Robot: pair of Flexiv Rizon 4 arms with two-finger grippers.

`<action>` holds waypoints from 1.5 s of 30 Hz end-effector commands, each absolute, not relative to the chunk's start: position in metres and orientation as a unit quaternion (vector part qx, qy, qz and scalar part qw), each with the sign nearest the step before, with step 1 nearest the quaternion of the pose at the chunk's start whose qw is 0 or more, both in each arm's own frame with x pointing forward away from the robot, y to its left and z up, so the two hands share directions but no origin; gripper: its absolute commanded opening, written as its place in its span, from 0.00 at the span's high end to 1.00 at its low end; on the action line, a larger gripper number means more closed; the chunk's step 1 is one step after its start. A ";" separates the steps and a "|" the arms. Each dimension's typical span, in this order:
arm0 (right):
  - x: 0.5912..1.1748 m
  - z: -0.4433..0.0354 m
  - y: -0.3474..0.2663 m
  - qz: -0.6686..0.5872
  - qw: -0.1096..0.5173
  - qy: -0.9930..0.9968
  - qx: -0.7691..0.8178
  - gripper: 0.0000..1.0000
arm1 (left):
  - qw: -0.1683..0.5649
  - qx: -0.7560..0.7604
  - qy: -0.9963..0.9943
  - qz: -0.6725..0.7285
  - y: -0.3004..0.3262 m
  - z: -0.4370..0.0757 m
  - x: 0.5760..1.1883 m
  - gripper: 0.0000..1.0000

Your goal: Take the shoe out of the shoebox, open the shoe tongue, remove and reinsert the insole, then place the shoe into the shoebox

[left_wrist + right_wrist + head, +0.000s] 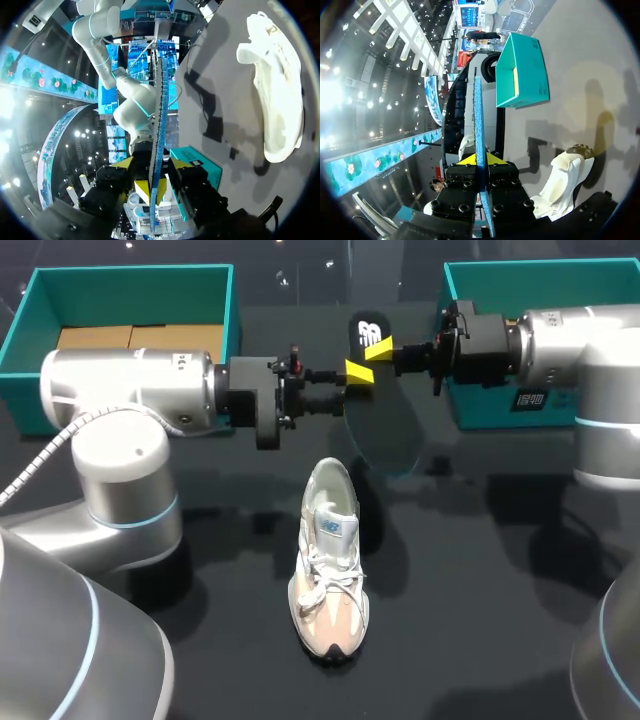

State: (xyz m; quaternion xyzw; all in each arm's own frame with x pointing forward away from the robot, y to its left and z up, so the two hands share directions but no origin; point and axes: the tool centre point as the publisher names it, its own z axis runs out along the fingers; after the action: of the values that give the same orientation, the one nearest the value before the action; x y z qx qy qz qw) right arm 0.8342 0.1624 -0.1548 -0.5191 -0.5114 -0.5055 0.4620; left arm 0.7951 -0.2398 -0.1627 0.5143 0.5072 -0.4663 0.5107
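Plainly, the thin dark oval insole (382,425) is out of the shoe. It hangs edge-down in the air, above the bench and just beyond the shoe's heel end. Seen edge-on from the wrists, it looks blue and textured.

It is pinched at its upper, narrower end. The left arm's fingers (358,372) are clenched on it, with a yellow tip against each face in the left wrist view. The right arm's fingers (378,348) grasp it the same way, a little higher and nearer the printed patch.

The white and beige lace-up sneaker (328,570) stands on its sole on the black bench (480,570). Its toe points away from the insole and its open mouth is the end nearer to it.

The step in hand looks like reinsertion, with both arms sharing the insole. One pair of fingers should let go only once the other grip is firm, so the floppy sheet does not swing. The holding arm should then bring the wide hanging end to the sneaker's mouth and slide it forward under the tongue. The freed fingers could steady the heel, since the sneaker looks light and may skid.

Farther from the sneaker than the insole stand two open teal shoeboxes, one (232,310) on the left arm's side and one (480,275) on the right's.
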 end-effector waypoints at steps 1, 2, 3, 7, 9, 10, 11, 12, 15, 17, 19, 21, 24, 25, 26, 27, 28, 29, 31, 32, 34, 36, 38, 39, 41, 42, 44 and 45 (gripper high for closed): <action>0.832 -0.155 0.165 -0.506 0.460 -0.510 -0.522 1.00 | 0.512 0.513 0.509 -0.464 -0.246 -0.165 0.797 0.64; 0.832 -0.155 0.165 -0.505 0.460 -0.509 -0.523 1.00 | 0.513 0.513 0.510 -0.463 -0.247 -0.166 0.798 0.65; 0.832 -0.155 0.165 -0.505 0.461 -0.509 -0.523 1.00 | 0.513 0.512 0.511 -0.462 -0.247 -0.166 0.798 0.65; 0.832 -0.156 0.165 -0.504 0.461 -0.508 -0.525 1.00 | 0.515 0.507 0.514 -0.461 -0.249 -0.168 0.800 0.67; 0.833 -0.156 0.166 -0.504 0.461 -0.508 -0.525 1.00 | 0.516 0.505 0.516 -0.460 -0.249 -0.169 0.802 0.68; 0.833 -0.156 0.166 -0.504 0.461 -0.507 -0.526 1.00 | 0.518 0.504 0.517 -0.459 -0.250 -0.169 0.802 0.69; 0.833 -0.156 0.167 -0.504 0.461 -0.507 -0.526 1.00 | 0.518 0.503 0.517 -0.459 -0.250 -0.169 0.802 0.70; 0.833 -0.156 0.167 -0.504 0.462 -0.507 -0.526 1.00 | 0.519 0.503 0.518 -0.459 -0.250 -0.169 0.802 0.71; 0.833 -0.157 0.168 -0.504 0.463 -0.506 -0.526 1.00 | 0.521 0.500 0.518 -0.458 -0.251 -0.169 0.803 0.72; 0.833 -0.157 0.168 -0.505 0.463 -0.505 -0.526 1.00 | 0.522 0.499 0.518 -0.458 -0.251 -0.169 0.804 0.72; 0.833 -0.157 0.168 -0.505 0.462 -0.504 -0.527 1.00 | 0.522 0.499 0.518 -0.458 -0.252 -0.170 0.804 0.73; 0.832 -0.157 0.168 -0.505 0.462 -0.504 -0.527 1.00 | 0.523 0.499 0.519 -0.457 -0.253 -0.170 0.805 0.73; 0.832 -0.157 0.169 -0.506 0.462 -0.503 -0.527 1.00 | 0.524 0.498 0.519 -0.456 -0.255 -0.171 0.805 0.77; 0.832 -0.157 0.169 -0.506 0.463 -0.503 -0.527 1.00 | 0.524 0.498 0.519 -0.456 -0.255 -0.171 0.806 0.79; 0.831 -0.158 0.170 -0.506 0.463 -0.502 -0.527 1.00 | 0.524 0.498 0.520 -0.456 -0.255 -0.171 0.806 0.82; 0.831 -0.158 0.170 -0.506 0.463 -0.502 -0.527 1.00 | 0.524 0.498 0.520 -0.455 -0.255 -0.172 0.807 0.86; 0.831 -0.158 0.170 -0.506 0.463 -0.502 -0.527 1.00 | 0.524 0.498 0.520 -0.455 -0.255 -0.172 0.807 0.92; 0.831 -0.158 0.171 -0.506 0.463 -0.502 -0.527 1.00 | 0.524 0.498 0.521 -0.454 -0.255 -0.172 0.807 0.99; 0.831 -0.158 0.171 -0.506 0.464 -0.502 -0.526 1.00 | 0.525 0.498 0.521 -0.453 -0.255 -0.172 0.808 1.00; 0.831 -0.158 0.171 -0.506 0.464 -0.502 -0.527 1.00 | 0.525 0.498 0.522 -0.452 -0.255 -0.172 0.808 1.00; 0.831 -0.158 0.171 -0.505 0.464 -0.502 -0.526 1.00 | 0.525 0.498 0.522 -0.452 -0.254 -0.172 0.809 1.00; 0.831 -0.158 0.171 -0.505 0.465 -0.502 -0.526 1.00 | 0.525 0.498 0.522 -0.452 -0.253 -0.172 0.808 1.00; 0.831 -0.159 0.171 -0.506 0.465 -0.501 -0.526 0.67 | 0.525 0.498 0.522 -0.452 -0.251 -0.172 0.807 1.00; 0.831 -0.159 0.170 -0.508 0.463 -0.501 -0.526 0.11 | 0.525 0.497 0.522 -0.453 -0.249 -0.171 0.806 1.00; 0.828 -0.158 0.167 -0.513 0.459 -0.502 -0.524 0.00 | 0.524 0.496 0.523 -0.454 -0.244 -0.171 0.804 1.00; 0.826 -0.157 0.165 -0.518 0.457 -0.502 -0.521 0.00 | 0.523 0.494 0.525 -0.456 -0.240 -0.170 0.803 1.00; 0.822 -0.156 0.160 -0.525 0.454 -0.505 -0.513 0.00 | 0.516 0.488 0.531 -0.462 -0.233 -0.171 0.802 1.00; 0.820 -0.156 0.158 -0.532 0.454 -0.503 -0.507 0.00 | 0.513 0.486 0.534 -0.465 -0.229 -0.171 0.801 1.00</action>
State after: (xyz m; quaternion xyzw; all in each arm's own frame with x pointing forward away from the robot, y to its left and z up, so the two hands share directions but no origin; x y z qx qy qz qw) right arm 0.8299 0.1666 -0.1555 -0.5104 -0.5083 -0.5226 0.4560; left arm 0.8069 -0.2430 -0.1726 0.4839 0.5323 -0.4639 0.5170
